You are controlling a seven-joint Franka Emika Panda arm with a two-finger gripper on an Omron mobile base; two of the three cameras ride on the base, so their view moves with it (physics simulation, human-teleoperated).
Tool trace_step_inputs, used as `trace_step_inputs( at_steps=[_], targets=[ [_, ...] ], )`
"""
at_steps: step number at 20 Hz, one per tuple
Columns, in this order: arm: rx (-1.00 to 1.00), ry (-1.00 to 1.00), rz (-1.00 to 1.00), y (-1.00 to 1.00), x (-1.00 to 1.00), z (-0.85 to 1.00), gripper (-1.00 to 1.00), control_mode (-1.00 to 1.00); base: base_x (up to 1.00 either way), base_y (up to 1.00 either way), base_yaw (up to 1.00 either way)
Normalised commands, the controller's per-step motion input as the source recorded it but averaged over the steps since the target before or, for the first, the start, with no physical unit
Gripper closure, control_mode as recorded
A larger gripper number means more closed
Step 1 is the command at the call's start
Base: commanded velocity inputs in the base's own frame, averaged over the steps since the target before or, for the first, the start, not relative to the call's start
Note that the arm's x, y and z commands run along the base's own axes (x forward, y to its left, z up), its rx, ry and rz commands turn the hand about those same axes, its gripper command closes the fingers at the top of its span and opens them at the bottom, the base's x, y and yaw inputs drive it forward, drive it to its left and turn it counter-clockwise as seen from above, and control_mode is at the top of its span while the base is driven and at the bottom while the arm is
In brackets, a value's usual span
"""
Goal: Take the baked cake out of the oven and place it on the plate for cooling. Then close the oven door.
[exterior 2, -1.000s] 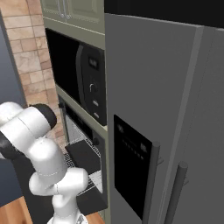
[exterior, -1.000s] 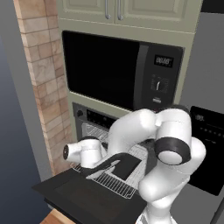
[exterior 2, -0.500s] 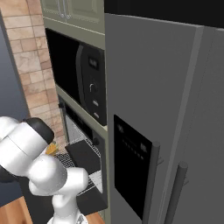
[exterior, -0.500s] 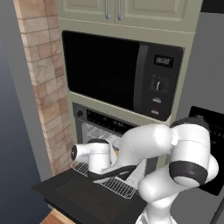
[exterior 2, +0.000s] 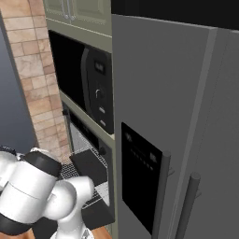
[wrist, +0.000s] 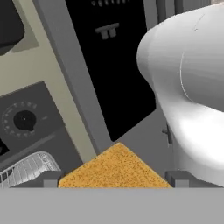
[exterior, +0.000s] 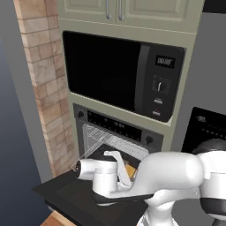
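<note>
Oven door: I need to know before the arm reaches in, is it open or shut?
Open: the oven door lies folded down flat, wire racks exposed.

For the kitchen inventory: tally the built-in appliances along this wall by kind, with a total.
Microwave: 1
Wall oven, door down: 1
Fridge: 1
Total: 3
</note>
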Motion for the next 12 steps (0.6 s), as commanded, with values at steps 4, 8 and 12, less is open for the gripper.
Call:
trace_step_inputs(
  at_steps=[4,8,12],
  targets=[
    [0.00,0.18,0.00,-0.09,0.57,0.43,1.00,-1.00,0.00,0.00,0.00],
    [0.00,0.13,0.00,-0.04,0.63,0.31,1.00,-1.00,0.00,0.00,0.00],
    [0.00,0.15,0.00,-0.14,0.32,0.06,1.00,-1.00,0.00,0.00,0.00]
  ],
)
